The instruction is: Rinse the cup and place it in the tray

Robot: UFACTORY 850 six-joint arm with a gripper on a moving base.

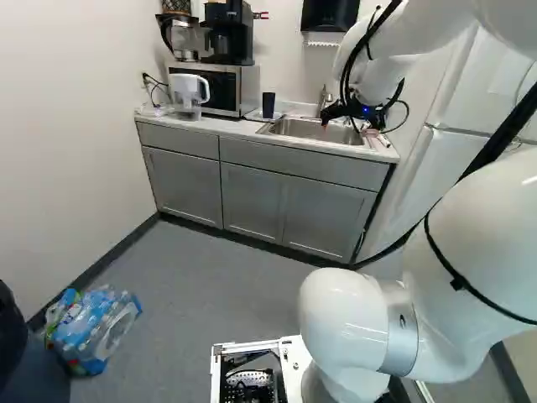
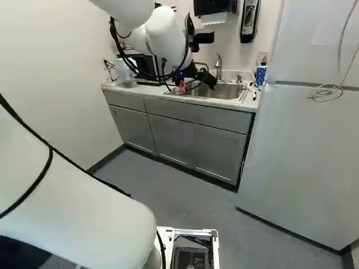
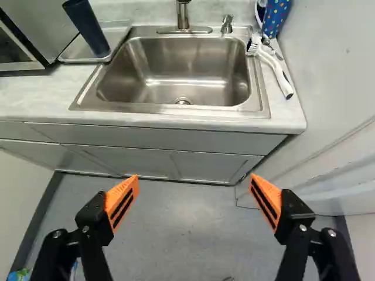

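Since the cup [image 3: 87, 26] already stands upright in the tray [image 3: 75, 55] at upper left of the wrist view, beside the sink [image 3: 179, 73], and my gripper [image 3: 194, 199] hangs wide apart holding nothing, I can't tell if it's rinsed or still waiting.

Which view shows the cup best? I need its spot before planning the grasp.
The wrist view: the dark cup stands upright on the tray beside the sink, unobstructed. The left base view shows it small, by the microwave. In the right base view the arm hides it.
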